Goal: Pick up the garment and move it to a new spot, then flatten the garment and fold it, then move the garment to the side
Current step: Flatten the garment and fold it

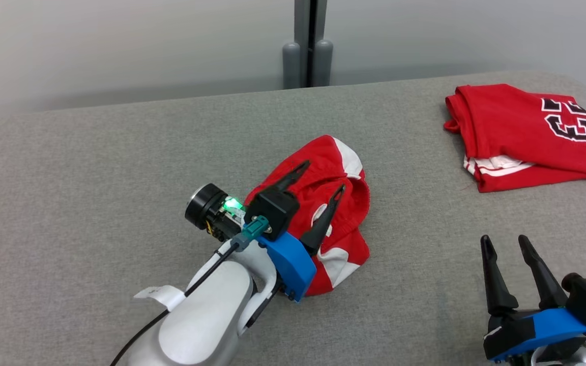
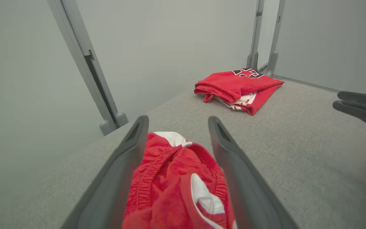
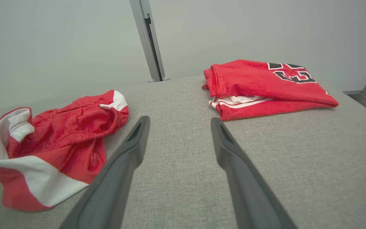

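Note:
The garment (image 1: 341, 203) is a crumpled pair of red shorts with white trim, lying in the middle of the grey table (image 1: 94, 152). My left gripper (image 1: 323, 176) hangs over it, open, its two fingers straddling the bunched waistband; the left wrist view shows the garment (image 2: 170, 181) between the fingers of the left gripper (image 2: 178, 119). Whether the fingers touch the cloth I cannot tell. My right gripper (image 1: 504, 239) stands open and empty near the table's front right, well clear of the garment (image 3: 59, 143), with bare cloth under the right gripper (image 3: 179, 119).
A folded red jersey (image 1: 522, 134) with black-and-white lettering lies at the far right, close to the table's rounded corner. Two grey posts (image 1: 307, 51) stand behind the back edge against a pale wall. Bare table stretches to the left.

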Motion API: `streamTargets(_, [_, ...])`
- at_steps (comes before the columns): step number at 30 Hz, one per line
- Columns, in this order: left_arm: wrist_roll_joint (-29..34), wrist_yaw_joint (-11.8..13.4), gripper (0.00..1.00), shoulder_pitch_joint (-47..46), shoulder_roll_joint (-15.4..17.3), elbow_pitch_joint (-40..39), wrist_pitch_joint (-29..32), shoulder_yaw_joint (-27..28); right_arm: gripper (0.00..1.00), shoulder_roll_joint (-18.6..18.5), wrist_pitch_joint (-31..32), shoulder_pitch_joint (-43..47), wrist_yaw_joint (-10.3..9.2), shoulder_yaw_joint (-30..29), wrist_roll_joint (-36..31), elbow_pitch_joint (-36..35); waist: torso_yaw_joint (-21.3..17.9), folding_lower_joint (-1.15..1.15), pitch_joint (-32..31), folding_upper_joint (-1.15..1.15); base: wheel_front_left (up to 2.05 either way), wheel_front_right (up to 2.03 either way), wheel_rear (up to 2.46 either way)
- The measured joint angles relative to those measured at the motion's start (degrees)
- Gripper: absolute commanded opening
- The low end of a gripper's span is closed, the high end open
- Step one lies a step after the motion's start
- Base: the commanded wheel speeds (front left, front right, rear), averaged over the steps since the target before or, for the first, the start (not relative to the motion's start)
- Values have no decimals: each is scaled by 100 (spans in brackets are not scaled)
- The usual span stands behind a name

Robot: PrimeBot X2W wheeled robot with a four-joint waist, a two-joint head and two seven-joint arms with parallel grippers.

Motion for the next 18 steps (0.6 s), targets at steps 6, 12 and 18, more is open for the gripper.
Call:
streamTargets(6, [-118,-19,100,-55,123,764,74,-352,100,-1,-90,-192,0,3,11,77,-265,0,174,0,0,0,0])
streamTargets(12, [-238,-45,100,-27,297,1252,103,-554,100,-1,-149,-211,0,-23,19,183,-384,0,221,0,0,0,0])
streamTargets(18, [-381,-48,14,130,365,1530,101,-651,100,-1,-171,-214,0,-33,19,245,-358,0,155,0,0,0,0])
